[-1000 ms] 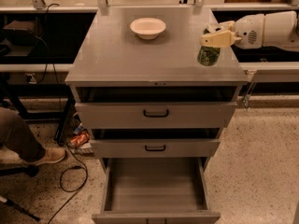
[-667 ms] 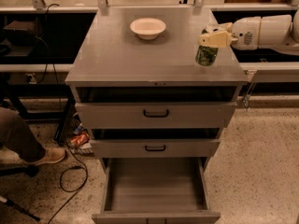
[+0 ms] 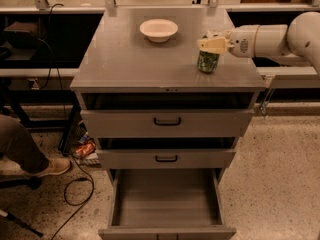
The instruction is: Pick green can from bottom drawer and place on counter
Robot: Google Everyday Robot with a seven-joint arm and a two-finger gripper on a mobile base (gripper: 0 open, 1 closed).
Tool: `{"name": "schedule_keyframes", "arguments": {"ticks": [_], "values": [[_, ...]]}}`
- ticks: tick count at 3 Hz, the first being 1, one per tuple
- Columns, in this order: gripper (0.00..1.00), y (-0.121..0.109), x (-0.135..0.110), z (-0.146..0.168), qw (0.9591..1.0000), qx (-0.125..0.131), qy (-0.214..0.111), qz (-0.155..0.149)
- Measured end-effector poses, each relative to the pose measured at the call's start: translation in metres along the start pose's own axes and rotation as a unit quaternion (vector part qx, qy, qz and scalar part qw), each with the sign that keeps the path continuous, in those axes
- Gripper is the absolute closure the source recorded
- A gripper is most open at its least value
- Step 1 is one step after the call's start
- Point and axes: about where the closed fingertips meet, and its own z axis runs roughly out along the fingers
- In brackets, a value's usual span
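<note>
The green can (image 3: 207, 62) stands upright on the counter (image 3: 135, 59), near its right side. My gripper (image 3: 210, 45) reaches in from the right on a white arm and sits over the can's top, its fingers shut on the can. The bottom drawer (image 3: 167, 204) is pulled out wide and its grey floor shows nothing in it.
A white bowl (image 3: 158, 29) sits at the back middle of the counter. The two upper drawers with black handles (image 3: 167, 121) are slightly pulled out. A person's leg and shoe (image 3: 30, 156) and a cable (image 3: 75, 194) are on the floor at left.
The gripper has carried the can a little to the left and inward over the counter; the can now rests on the surface.
</note>
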Motion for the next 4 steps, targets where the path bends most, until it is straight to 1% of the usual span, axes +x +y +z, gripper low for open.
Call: {"name": "schedule_keyframes", "arguments": {"ticks": [1, 2, 4], "values": [[1.0, -0.0052, 0.006, 0.0169, 0.9999, 0.008, 0.01, 0.007], [0.88, -0.0083, 0.0086, 0.025, 0.9998, 0.01, 0.017, 0.009], [0.42, -0.0081, 0.0052, 0.0242, 0.9998, 0.01, 0.017, 0.009]]}}
